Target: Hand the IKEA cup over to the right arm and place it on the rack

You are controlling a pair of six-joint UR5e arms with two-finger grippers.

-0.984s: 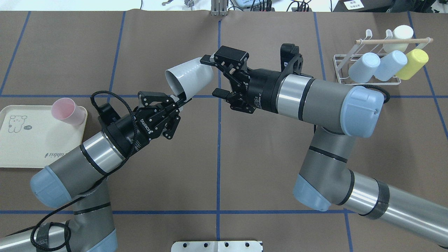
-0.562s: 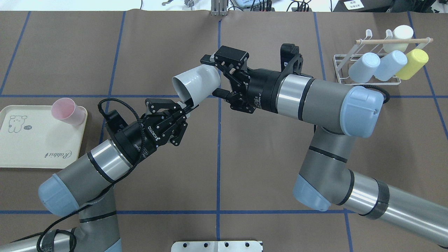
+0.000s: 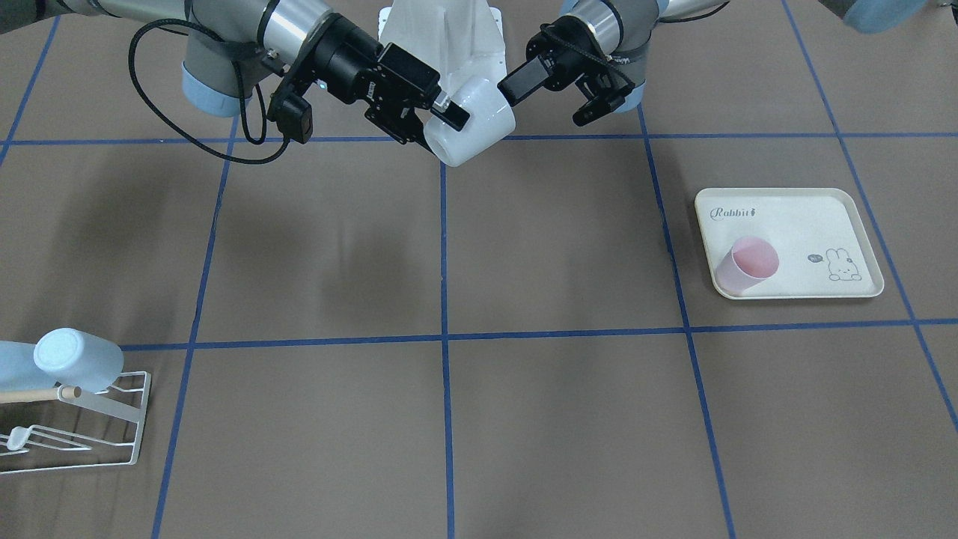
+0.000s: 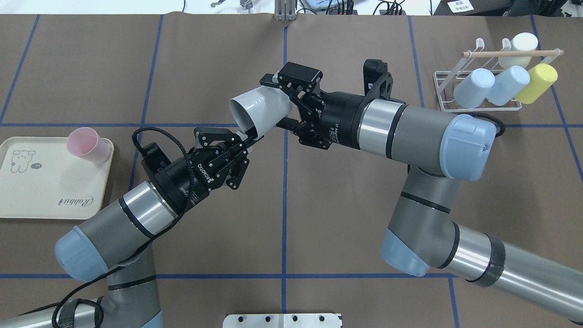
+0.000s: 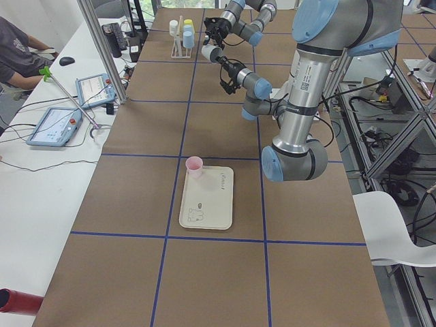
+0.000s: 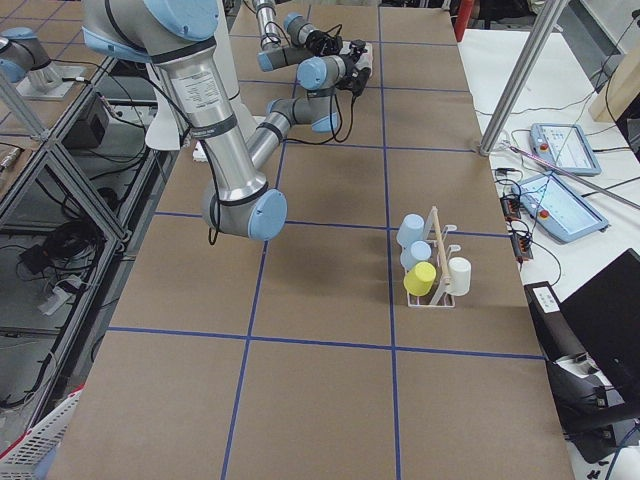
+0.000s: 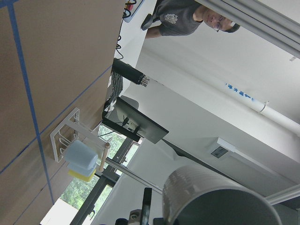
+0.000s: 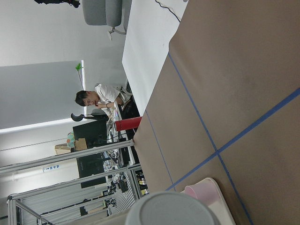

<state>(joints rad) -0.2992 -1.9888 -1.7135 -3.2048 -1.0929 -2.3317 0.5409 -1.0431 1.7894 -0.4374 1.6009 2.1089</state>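
Note:
The white IKEA cup [image 4: 259, 108] hangs tilted above the table centre, mouth toward the left arm. My left gripper [image 4: 248, 136] is shut on its rim; it is on the right of the front-facing view [image 3: 505, 86]. My right gripper [image 4: 278, 101] stands open with one finger on each side of the cup's base [image 3: 471, 123], which fills the bottom of the right wrist view [image 8: 171, 208]. The white wire rack [image 4: 439, 89] stands at the far right of the table, well away from both grippers.
Two pale blue cups [image 4: 473, 86], a yellow cup [image 4: 537, 82] and a cream cup [image 4: 519, 45] hang on the rack. A pink cup [image 4: 84, 143] stands on the cream rabbit tray [image 4: 27, 191] at the left. A person [image 5: 17, 54] sits beside the table.
The left arm has carried the cup to the right, so its base now lies between the right gripper's fingers. The right gripper has barely moved and stays open.

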